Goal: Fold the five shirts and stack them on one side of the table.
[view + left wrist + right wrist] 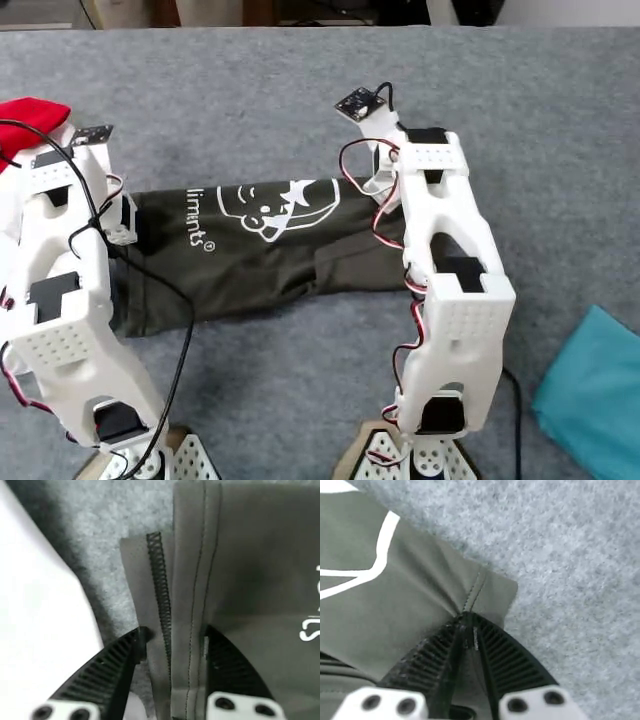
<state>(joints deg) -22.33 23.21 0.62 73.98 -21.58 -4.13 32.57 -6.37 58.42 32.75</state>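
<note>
Olive shirt (270, 250) lies across the middle of the grey table (520, 110). In the high view we see it folded into a long band running from 9 o'clock to 3 o'clock, with its white print (270, 205) face up along the 12 o'clock edge.

At the band's 9 o'clock end we find the left gripper (120, 222), low over the cloth. Its wrist view shows the left gripper (172, 640) with jaws spread, one ribbed finger (120, 665) on each side of the stitched hem of the shirt (250, 555). The fabric between them lies flat and unpinched.

Near the 3 o'clock end, on the 12 o'clock edge, the right gripper (378, 182) is down on the shirt. In its wrist view the right gripper (468, 625) has its jaws pressed together on a hemmed corner of the shirt (395, 605), and the cloth puckers into the pinch.

At 10 o'clock on the table we see a red cloth (35, 115), partly behind the left arm. At 4 o'clock a teal cloth (595, 390) lies at the edge, well apart from the shirt.
</note>
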